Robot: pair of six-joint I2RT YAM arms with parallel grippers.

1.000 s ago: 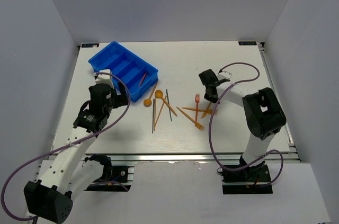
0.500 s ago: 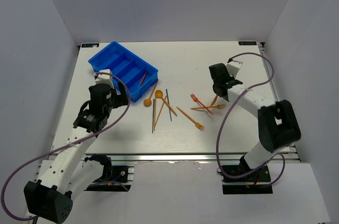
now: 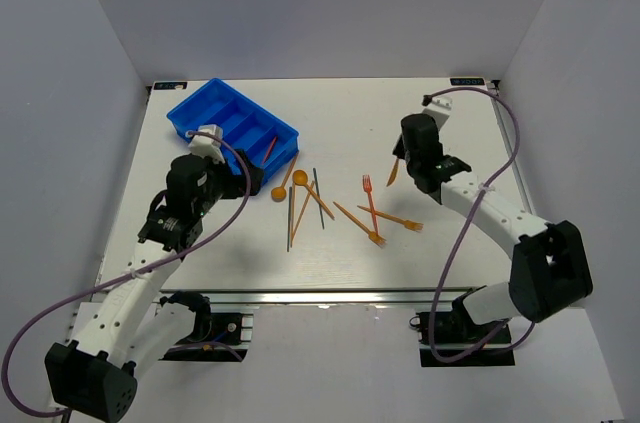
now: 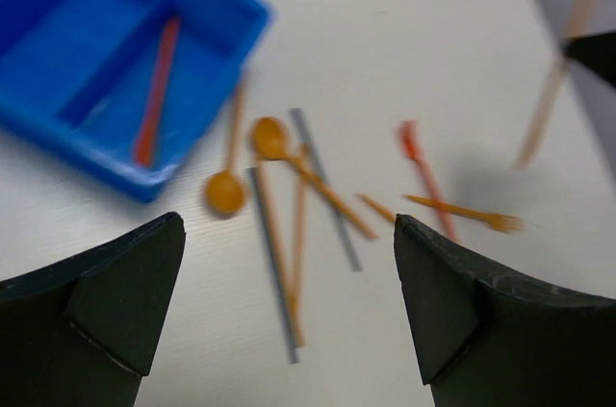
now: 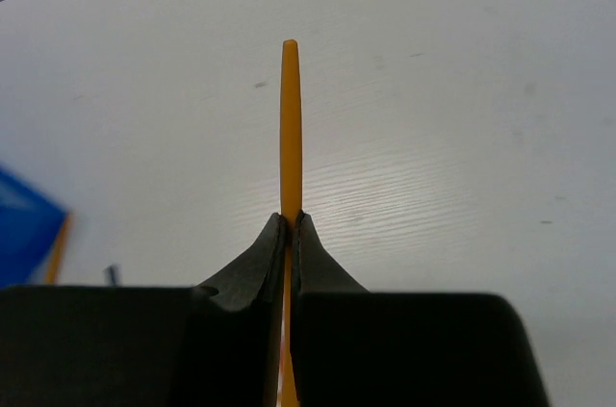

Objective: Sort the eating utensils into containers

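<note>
The blue tray (image 3: 232, 133) stands at the back left, with a red utensil (image 3: 268, 150) in its nearest compartment; the left wrist view shows both the tray (image 4: 58, 51) and the utensil (image 4: 157, 89). My right gripper (image 3: 399, 158) is shut on a thin orange utensil (image 3: 393, 173) and holds it above the table, edge-on in the right wrist view (image 5: 289, 118). My left gripper (image 3: 230, 181) is open and empty beside the tray's near corner. On the table lie orange spoons (image 3: 279, 193), orange sticks (image 3: 298, 211), two grey sticks (image 3: 319, 198), a red fork (image 3: 371, 198) and orange forks (image 3: 392, 218).
The loose utensils lie in two groups mid-table, between the arms. The tray sits at an angle near the back left corner. White walls close in the table on three sides.
My right gripper has risen and moved back with the orange utensil in it. The forks under it have shifted. My left wrist has tilted slightly.
</note>
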